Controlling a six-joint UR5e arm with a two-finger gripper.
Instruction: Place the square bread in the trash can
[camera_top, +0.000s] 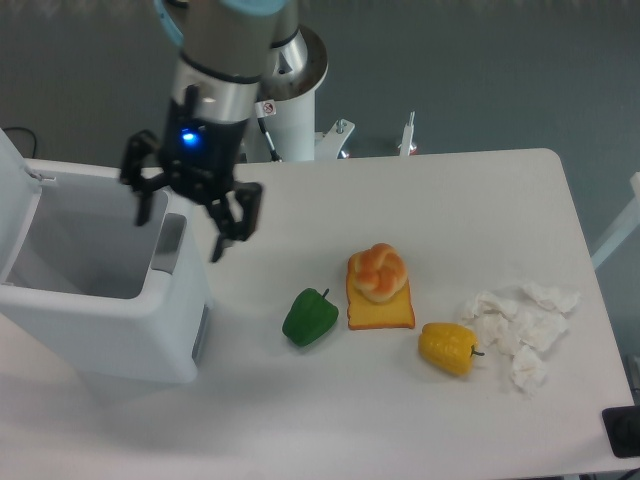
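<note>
The trash can (105, 330), a large white bin, stands at the left of the table with its lid (18, 205) swung open to the left. My gripper (182, 230) hangs over the bin's right rim with its fingers spread wide and nothing between them. The square bread lies in the middle of the table, under the round bun. What I can see of the bin's inside looks bare white.
A green pepper (310, 317) lies just right of the bin. A flat orange-yellow slice (382, 308) carries a round glazed bun (378, 272). A yellow pepper (448, 347) and crumpled white tissues (520, 325) lie at the right.
</note>
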